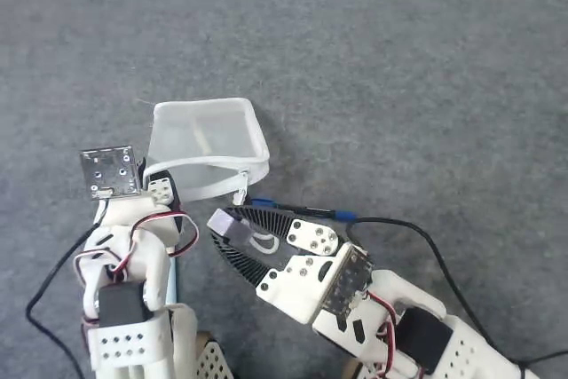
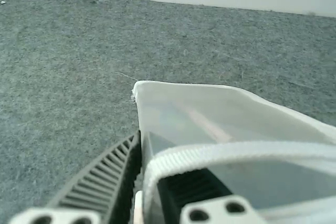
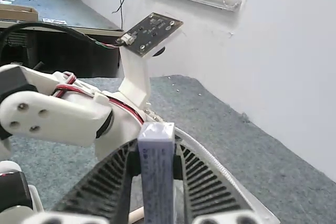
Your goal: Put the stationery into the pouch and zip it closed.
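A translucent white pouch (image 1: 209, 139) lies open on the grey carpet, its zipper rim (image 1: 213, 169) facing the arms. A pale stick-like item (image 1: 202, 141) rests inside it. My left gripper (image 1: 158, 185) is shut on the pouch's rim (image 2: 220, 153) at its near left corner. My right gripper (image 1: 227, 225) is shut on a small lavender eraser block (image 3: 156, 177), held just in front of the pouch's mouth, slightly right of its middle. A dark pen with blue ends (image 1: 302, 210) lies on the carpet beside the right gripper.
A black cable (image 1: 426, 241) runs along the carpet by the right arm. The left arm's camera board (image 1: 110, 172) stands up close to the pouch's left side. Open carpet stretches beyond and to the right of the pouch.
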Available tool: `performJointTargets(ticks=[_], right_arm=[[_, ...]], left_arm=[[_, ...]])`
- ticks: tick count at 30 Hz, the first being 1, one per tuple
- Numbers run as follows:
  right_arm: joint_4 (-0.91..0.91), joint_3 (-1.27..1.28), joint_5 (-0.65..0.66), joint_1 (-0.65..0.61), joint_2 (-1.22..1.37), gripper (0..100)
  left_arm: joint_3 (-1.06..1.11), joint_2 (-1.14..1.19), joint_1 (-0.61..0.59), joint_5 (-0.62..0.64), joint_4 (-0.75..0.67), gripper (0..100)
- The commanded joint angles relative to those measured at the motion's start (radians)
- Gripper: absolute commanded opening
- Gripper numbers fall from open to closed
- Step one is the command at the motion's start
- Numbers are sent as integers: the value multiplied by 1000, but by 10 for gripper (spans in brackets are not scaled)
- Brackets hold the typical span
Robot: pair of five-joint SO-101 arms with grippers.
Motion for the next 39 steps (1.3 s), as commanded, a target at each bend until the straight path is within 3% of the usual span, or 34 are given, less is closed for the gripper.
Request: performJointTargets(ticks=[1, 24, 35, 39], right_arm=[[-24, -15, 11, -7, -24, 6], [-306, -11, 14, -4, 5, 6], [-515, 0, 14, -2, 219, 6], [-688, 57, 14, 45, 282, 6]], left_arm=[[-48, -17, 3, 9, -25, 13], [-50, -15, 6, 9, -23, 13], [-50, -14, 9, 9, -23, 13], [-50, -14, 9, 9, -23, 13]])
